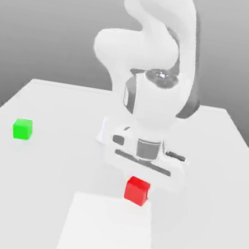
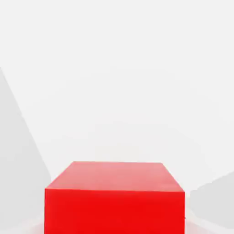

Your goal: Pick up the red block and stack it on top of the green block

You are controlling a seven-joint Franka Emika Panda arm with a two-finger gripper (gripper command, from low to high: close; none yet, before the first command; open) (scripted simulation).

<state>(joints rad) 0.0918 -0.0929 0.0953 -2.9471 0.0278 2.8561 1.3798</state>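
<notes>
The red block point(image 1: 137, 190) is a small bright-red cube near the table's front, directly under my gripper point(image 1: 141, 173). The white hand hangs just above it, and the cube's top edge meets the underside of the hand. In the hand view the red block point(image 2: 114, 196) looms very close, with its top face and one side face showing. The green block point(image 1: 22, 129), a slightly smaller bright-green cube, rests on the table far off toward the exterior view's left. It stands alone, well apart from the arm.
The white table point(image 1: 211, 163) stretches wide around both cubes. A paler rectangular patch point(image 1: 108, 232) lies on its front part, just in front of the red block. The arm's bulky white body point(image 1: 153, 97) rises behind the hand.
</notes>
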